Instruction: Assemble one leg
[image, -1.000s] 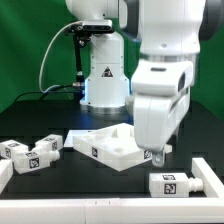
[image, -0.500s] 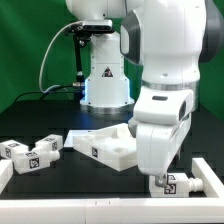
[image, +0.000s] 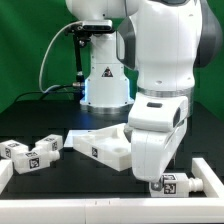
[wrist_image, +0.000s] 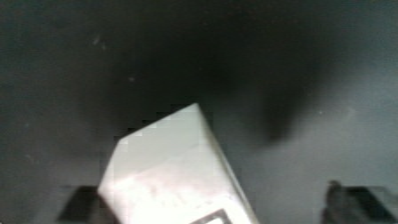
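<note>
A leg (image: 172, 184), a small white post with black-and-white tags, lies on the dark table at the front of the exterior view's right. My gripper (image: 157, 180) has come down right over its near end, and the arm's white hand hides part of it. In the wrist view the leg (wrist_image: 169, 175) fills the space between my fingers (wrist_image: 80, 204), closer to one finger than the other. The jaws stand wide apart with a gap to the leg on the far side, so my gripper (wrist_image: 214, 208) is open and not closed on it.
The wide white tabletop (image: 104, 146) lies just to the exterior view's left of my hand. Three more tagged legs (image: 30, 153) lie at the left. Another white part (image: 206, 171) lies at the right edge. The arm's base (image: 104, 82) stands behind.
My hand has moved almost straight down, from above the leg to right at the leg at the front right. The leg has not moved.
</note>
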